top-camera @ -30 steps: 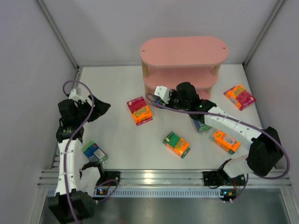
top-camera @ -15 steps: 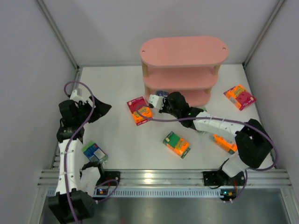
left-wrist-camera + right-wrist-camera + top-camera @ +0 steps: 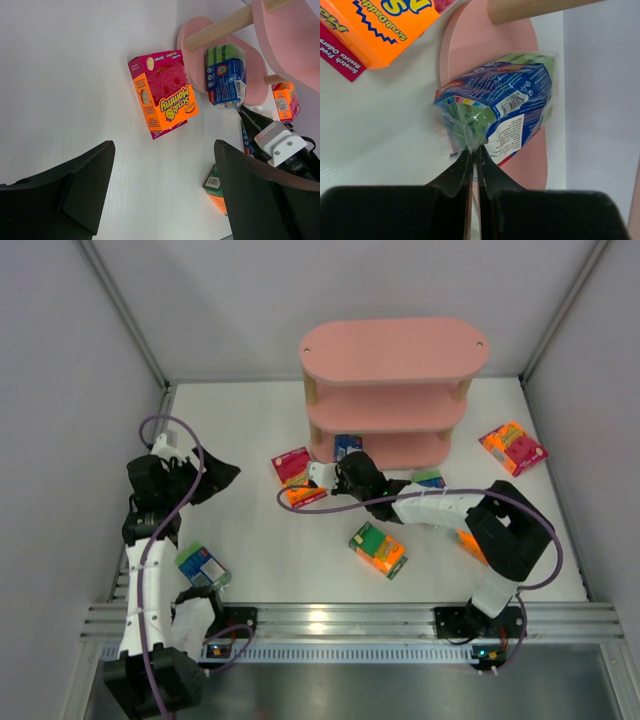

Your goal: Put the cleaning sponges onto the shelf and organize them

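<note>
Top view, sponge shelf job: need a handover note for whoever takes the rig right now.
Left pincer: open, empty, over the left side of the table.
Right pincer: shut on the wrapper edge of the blue-and-green pack.
Done: that pack rests on the left end of the bottom board of the shelf, not yet released. No other pack is visible on the shelf.
Left: six on the table: pink-and-orange box, green-and-orange pack, blue-and-white pack, second pink-and-orange box, orange pack partly under the right arm, and a half-hidden pack behind it.
</note>
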Robot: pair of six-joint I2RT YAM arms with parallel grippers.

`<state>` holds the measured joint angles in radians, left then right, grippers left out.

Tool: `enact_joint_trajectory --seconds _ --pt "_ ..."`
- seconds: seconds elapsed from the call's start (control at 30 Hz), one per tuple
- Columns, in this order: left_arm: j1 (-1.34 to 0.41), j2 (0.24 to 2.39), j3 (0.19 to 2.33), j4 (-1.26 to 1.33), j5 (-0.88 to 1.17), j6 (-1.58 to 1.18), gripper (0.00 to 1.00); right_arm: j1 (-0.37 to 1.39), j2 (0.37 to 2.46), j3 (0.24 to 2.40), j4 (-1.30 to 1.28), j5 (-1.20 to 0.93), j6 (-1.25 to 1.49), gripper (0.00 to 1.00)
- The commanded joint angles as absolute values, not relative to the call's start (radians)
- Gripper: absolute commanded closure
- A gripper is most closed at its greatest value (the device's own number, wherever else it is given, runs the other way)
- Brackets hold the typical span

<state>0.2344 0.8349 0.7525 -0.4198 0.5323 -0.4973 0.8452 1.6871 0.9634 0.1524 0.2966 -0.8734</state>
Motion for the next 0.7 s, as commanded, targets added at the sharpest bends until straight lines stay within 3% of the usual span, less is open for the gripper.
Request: enact_joint_trajectory --seconds 0.0,0.67 --pt "0.239 0.819 0.747 -0.399 0.549 -0.479 0.14 0.865 1.723 1.014 0.23 0.331 -0.9 1.0" --pt "0.239 0.81 0.735 -0.399 0.571 -0.479 0.13 0.845 1.802 1.045 0.291 0.371 -0.963 1.0"
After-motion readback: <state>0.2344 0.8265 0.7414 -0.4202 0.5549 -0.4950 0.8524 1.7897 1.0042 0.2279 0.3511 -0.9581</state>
